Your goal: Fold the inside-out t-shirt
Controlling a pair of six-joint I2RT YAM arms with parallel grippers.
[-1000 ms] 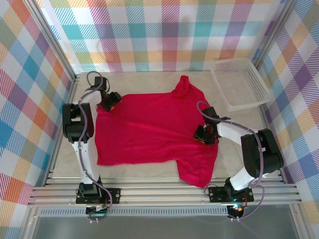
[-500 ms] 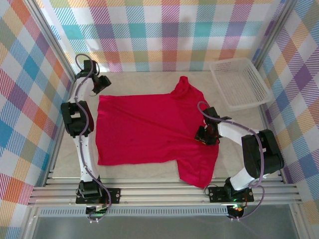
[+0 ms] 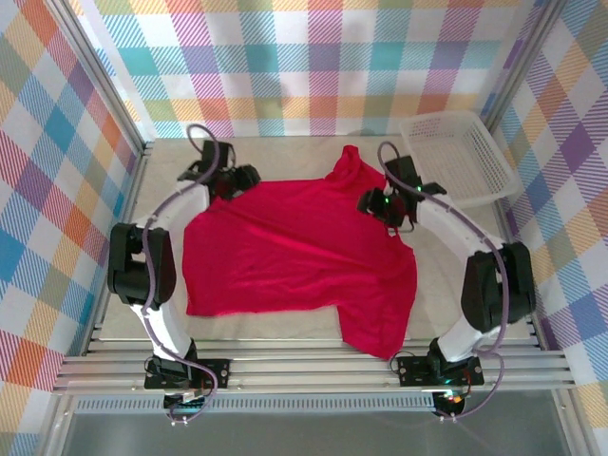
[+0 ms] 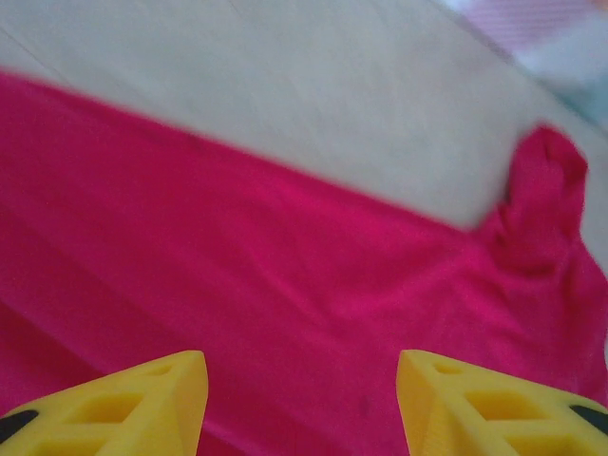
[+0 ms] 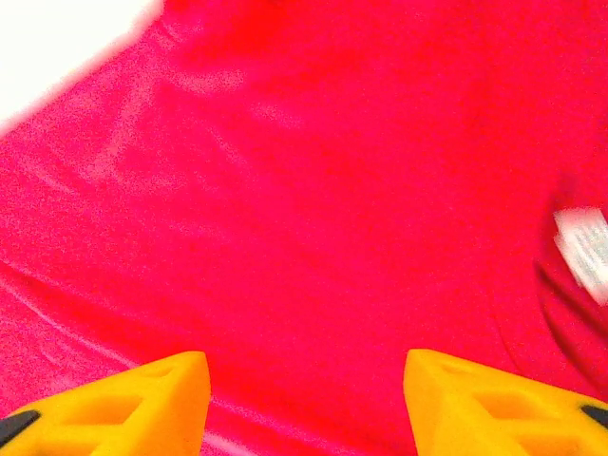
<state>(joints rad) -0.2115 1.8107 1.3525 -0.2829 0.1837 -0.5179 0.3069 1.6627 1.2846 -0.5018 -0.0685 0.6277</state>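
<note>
Crimson soft-fabric short-sleeved t-shirt point(image 3: 294, 252) spread flat on a pale table point(image 3: 275, 152), a robot gripper over each end of its far edge.
The overhead view takes in the whole garment and a white plastic mesh basket point(image 3: 439, 116) at the far right corner; the right wrist view adds a small white tag point(image 5: 581, 245) on the fabric. The left gripper point(image 3: 242, 179) hangs over the far left corner, the right gripper point(image 3: 378, 204) beside the far sleeve, both with jaws apart, grasping nothing, cloth beneath.

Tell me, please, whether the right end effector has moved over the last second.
Yes. The right end effector has travelled up the top view, away from the robot's side, and now sits closer to the basket, over the far part of the shirt.
</note>
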